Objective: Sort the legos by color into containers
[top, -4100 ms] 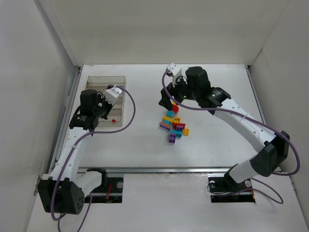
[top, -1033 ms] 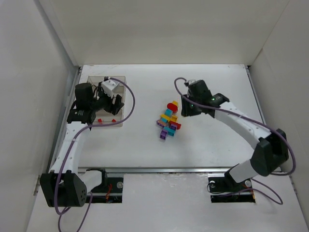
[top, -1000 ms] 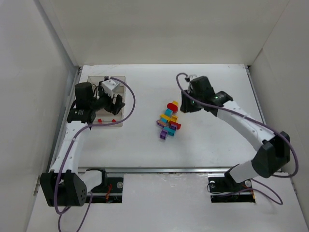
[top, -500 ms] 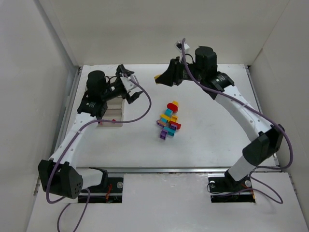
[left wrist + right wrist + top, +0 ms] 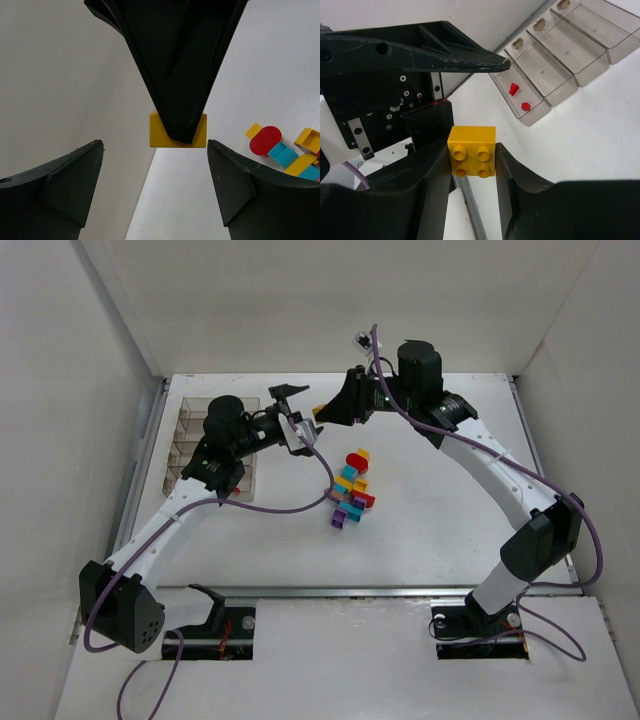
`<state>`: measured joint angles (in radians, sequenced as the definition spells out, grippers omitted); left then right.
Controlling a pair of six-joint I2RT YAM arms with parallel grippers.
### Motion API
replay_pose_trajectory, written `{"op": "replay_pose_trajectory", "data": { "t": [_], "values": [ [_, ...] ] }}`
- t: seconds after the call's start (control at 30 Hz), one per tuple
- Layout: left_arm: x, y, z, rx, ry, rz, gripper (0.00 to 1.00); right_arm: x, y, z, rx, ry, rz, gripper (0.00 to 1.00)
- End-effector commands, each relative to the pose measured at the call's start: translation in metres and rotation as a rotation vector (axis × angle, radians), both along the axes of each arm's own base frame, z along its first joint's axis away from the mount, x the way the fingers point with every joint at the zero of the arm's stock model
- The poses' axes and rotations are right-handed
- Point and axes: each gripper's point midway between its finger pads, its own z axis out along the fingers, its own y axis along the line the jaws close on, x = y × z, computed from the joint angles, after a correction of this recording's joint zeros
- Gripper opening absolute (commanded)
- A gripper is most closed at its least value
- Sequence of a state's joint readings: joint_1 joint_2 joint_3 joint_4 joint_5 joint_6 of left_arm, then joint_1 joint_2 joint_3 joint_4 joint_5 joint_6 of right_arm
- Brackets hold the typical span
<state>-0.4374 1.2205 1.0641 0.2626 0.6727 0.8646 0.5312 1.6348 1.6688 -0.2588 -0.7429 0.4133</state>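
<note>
While my right gripper [image 5: 471,147] clamps the yellow brick [image 5: 472,156] (squarish, studs facing its wrist camera), my left gripper [image 5: 155,152] gapes just beside it.

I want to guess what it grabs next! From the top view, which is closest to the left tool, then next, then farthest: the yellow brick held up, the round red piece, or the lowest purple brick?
1. yellow brick, in the air right beside the left tool.
2. round red piece, at the pile's far end.
3. purple brick, at the pile's near end.
</note>
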Motion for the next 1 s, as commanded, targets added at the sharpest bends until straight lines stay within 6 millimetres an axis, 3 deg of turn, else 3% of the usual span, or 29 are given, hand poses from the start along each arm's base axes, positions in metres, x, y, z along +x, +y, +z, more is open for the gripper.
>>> {"op": "replay_pose_trajectory", "data": {
  "t": [0.0, 0.17, 0.23, 0.67, 0.7, 0.77, 0.8, 0.97],
  "values": [
    [-0.005, -0.001, 0.029, -0.046, -0.075, -0.01, 0.81, -0.015, 0.004, 0.03, 0.059, -0.088, 0.037, 0.0],
    [-0.011, -0.005, 0.035, -0.065, -0.049, -0.041, 0.66, -0.015, 0.006, 0.026, 0.052, -0.081, 0.028, 0.0],
    [-0.017, -0.007, 0.026, -0.044, -0.004, -0.069, 0.65, -0.015, 0.006, 0.022, 0.048, -0.073, 0.028, 0.0],
    [-0.026, -0.012, 0.033, -0.086, 0.072, -0.109, 0.39, -0.014, 0.006, 0.014, 0.036, -0.057, 0.019, 0.0],
    [-0.027, -0.012, 0.033, -0.089, 0.08, -0.109, 0.39, -0.014, 0.006, 0.009, 0.03, -0.048, 0.019, 0.0],
    [-0.029, -0.01, 0.037, -0.094, 0.07, -0.11, 0.6, -0.01, 0.005, 0.009, 0.026, -0.05, -0.004, 0.0],
    [-0.029, -0.01, 0.037, -0.094, 0.07, -0.11, 0.64, -0.01, 0.005, 0.004, 0.021, -0.041, -0.004, 0.0],
    [-0.038, -0.013, 0.04, -0.068, 0.029, -0.128, 0.65, -0.008, 0.006, 0.0, 0.016, -0.033, -0.004, 0.0]
  ]
}}
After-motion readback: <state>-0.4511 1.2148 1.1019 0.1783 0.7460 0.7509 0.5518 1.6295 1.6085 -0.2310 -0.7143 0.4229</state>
